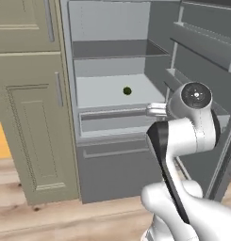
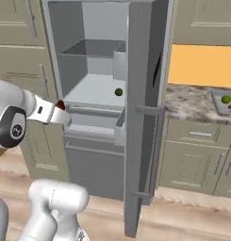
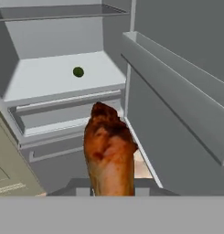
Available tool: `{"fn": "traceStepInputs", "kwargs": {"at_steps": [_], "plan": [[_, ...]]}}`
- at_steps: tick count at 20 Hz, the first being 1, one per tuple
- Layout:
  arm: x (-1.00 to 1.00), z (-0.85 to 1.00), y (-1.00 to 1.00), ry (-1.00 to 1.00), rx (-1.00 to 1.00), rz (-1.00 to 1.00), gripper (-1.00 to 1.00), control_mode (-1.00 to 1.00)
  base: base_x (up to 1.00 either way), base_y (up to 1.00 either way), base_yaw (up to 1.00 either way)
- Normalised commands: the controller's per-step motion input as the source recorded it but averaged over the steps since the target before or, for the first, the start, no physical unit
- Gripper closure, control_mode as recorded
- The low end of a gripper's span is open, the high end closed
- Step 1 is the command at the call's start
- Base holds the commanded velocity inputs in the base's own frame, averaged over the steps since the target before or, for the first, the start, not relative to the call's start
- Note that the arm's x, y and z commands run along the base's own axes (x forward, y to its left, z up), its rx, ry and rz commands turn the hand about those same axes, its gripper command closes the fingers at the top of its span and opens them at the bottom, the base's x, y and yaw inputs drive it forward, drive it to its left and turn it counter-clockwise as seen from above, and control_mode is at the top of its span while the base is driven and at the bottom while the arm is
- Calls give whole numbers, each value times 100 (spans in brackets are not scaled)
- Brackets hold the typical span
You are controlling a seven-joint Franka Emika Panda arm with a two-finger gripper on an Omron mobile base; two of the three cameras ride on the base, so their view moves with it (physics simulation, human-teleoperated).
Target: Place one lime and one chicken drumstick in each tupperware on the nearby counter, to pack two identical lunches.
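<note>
My gripper [image 3: 112, 189] is shut on a browned chicken drumstick [image 3: 109, 155], which rises from the bottom of the hand view and hides the fingertips. It hangs in front of the open fridge, level with the drawer below the middle shelf. A lime [image 3: 78, 71] lies on that white shelf, farther in and to the left; the same lime [image 1: 127, 91] [image 2: 118, 92] sits mid-shelf in both base views. From the right base, the gripper [image 2: 60, 109] carries a red-brown tip. At the far right a grey tupperware [image 2: 219, 104] rests on the counter [image 2: 187, 101] with another lime [image 2: 226, 99] inside.
The fridge door [image 2: 145, 117] stands open between the fridge interior and the counter, its shelf bins [image 3: 177, 77] close on the right of the hand. A tall beige cabinet [image 1: 27, 103] flanks the fridge on the left. Wooden floor lies below.
</note>
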Motion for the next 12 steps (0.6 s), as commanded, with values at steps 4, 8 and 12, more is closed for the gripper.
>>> {"fn": "traceStepInputs", "kwargs": {"at_steps": [4, 8, 12], "plan": [[0, 0, 0, 0, 0, 0, 100, 100, -97, 0, 0], [0, 0, 0, 0, 0, 0, 100, 100, -92, 0, 0], [0, 0, 0, 0, 0, 0, 100, 100, -68, -36, 0]]}}
